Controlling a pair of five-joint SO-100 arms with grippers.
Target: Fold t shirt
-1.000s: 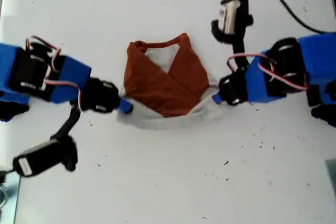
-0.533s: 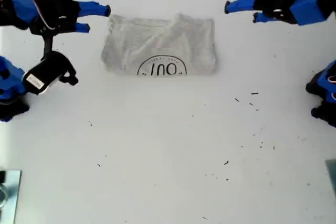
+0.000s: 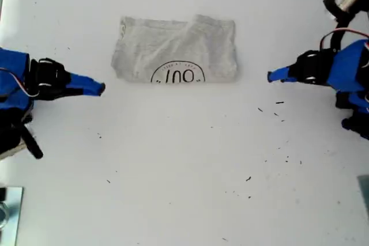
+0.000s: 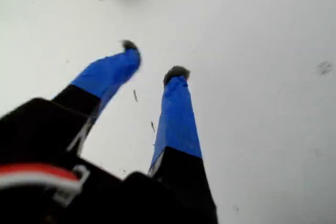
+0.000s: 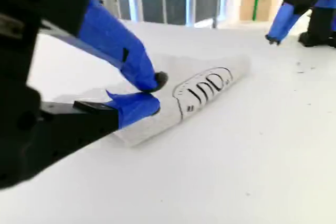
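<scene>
The white worktop [image 3: 184, 171] carries the t shirt [image 3: 176, 50], folded into a grey rectangle near the far edge in the exterior view. Its black semicircular logo [image 3: 177, 73] faces up at the near fold; the small letters along the arc are too blurred to read. My second gripper [image 5: 155, 94] hovers beside the shirt, jaws narrowly parted, holding nothing. My first gripper [image 4: 152, 61] hangs over bare worktop, jaws apart, empty.
</scene>
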